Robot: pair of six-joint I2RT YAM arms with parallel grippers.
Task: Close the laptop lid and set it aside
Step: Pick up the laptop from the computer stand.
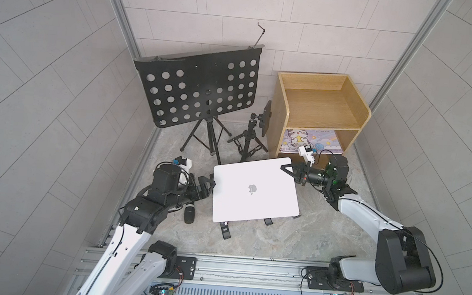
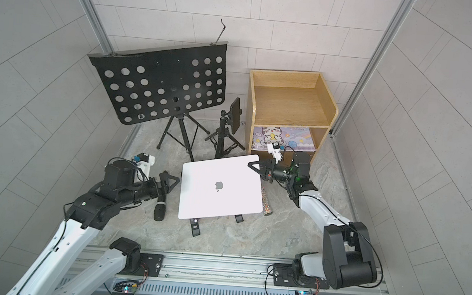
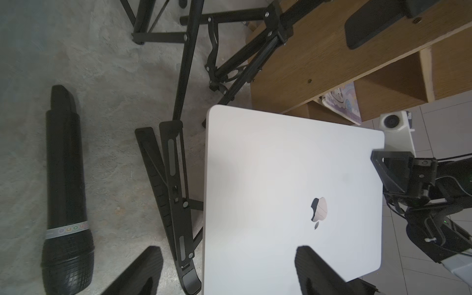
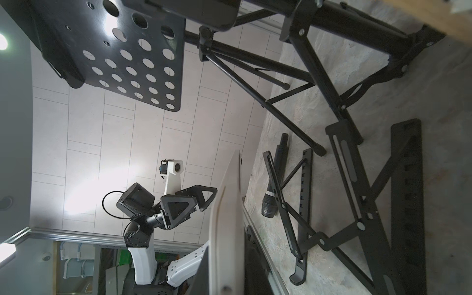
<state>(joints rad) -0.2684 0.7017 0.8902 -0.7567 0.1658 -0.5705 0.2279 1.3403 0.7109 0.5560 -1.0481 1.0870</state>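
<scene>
The closed laptop (image 1: 241,204) hangs over the black stand (image 1: 225,230) on the worktop (image 1: 293,241). Jaws of the right gripper (image 1: 286,169) pinch its 2 o'clock corner; those of the left gripper (image 1: 210,184) gape wide at its 9 o'clock edge, holding nothing.

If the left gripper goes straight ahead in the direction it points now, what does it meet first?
Probably the laptop: its side edge lies just ahead of the open left gripper. Depth is unclear.
</scene>
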